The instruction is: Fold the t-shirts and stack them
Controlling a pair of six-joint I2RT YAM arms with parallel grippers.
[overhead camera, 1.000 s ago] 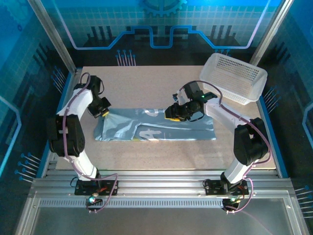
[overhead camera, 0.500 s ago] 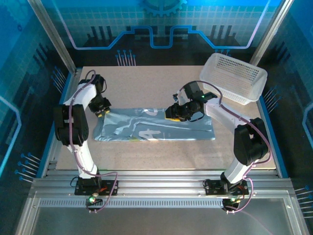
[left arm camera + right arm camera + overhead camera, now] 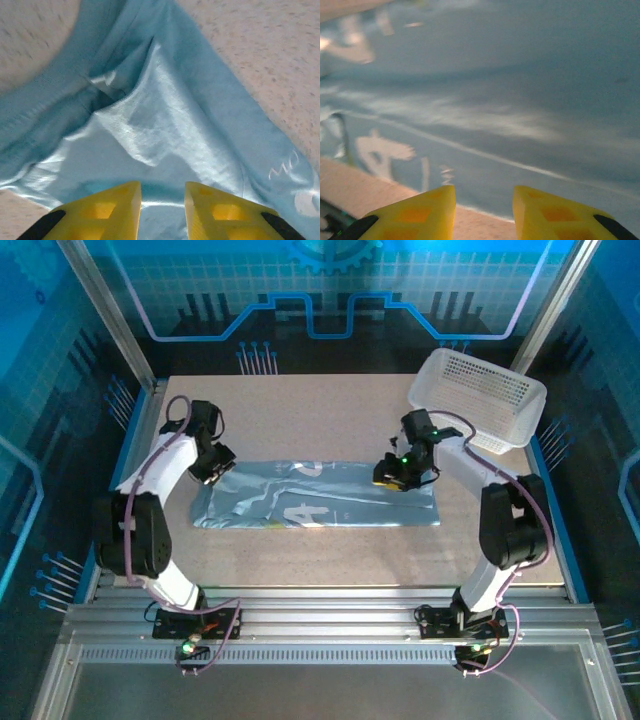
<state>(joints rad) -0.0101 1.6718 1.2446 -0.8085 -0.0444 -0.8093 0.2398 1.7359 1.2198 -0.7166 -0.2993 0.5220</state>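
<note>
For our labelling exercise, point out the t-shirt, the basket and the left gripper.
t-shirt (image 3: 320, 498), top view, its middle.
basket (image 3: 485, 390), top view, lattice floor.
left gripper (image 3: 162, 200), left wrist view, between its fingertips.

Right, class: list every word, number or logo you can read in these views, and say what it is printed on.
"4" or "A", cannot tell which: big white block character on the t-shirt, top view.
Small white script on the t-shirt, left wrist view: too blurred to read.
White print, right wrist view: too blurred.
White lattice basket: no text visible.
</note>
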